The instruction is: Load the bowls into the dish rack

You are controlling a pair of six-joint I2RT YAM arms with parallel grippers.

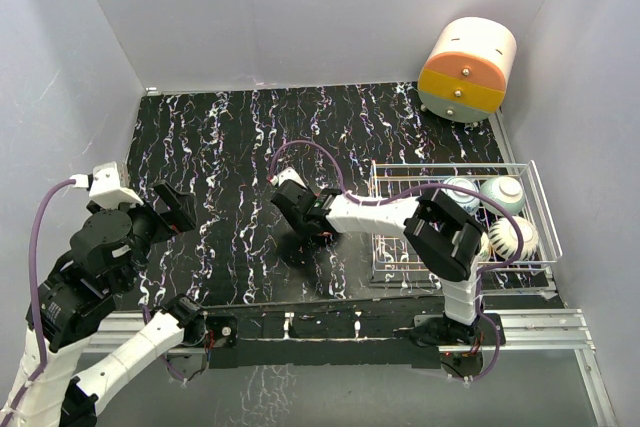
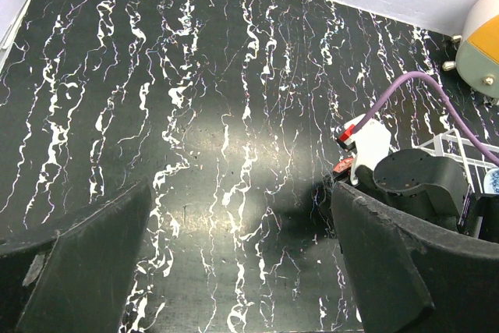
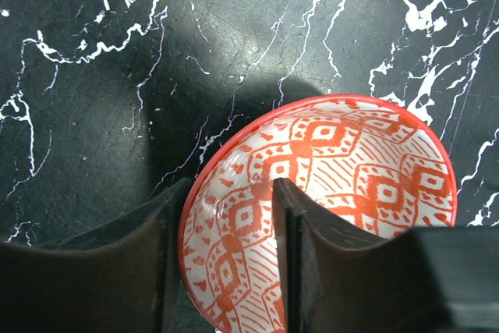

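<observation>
The left end effector (image 2: pixel 234 271) hangs wide open and empty over the surface (image 1: pixel 230 137). The right end effector (image 3: pixel 226 263) pinches the red bowl's (image 3: pixel 343 193) rim. The dish rack (image 1: pixel 535 209) lies to its right, with four bowls (image 1: pixel 502 192) inside.

Cream-and-orange round drawer unit (image 1: pixel 467 70) at far right corner of black marbled table (image 1: pixel 230 147), against grey walls (image 1: pixel 300 7).

Black marbled tabletop (image 1: pixel 250 147), grey walls (image 1: pixel 300 7)

Red-patterned bowl (image 3: pixel 343 193) tilted; four bowls (image 1: pixel 495 212) in dish rack (image 1: pixel 545 217).
</observation>
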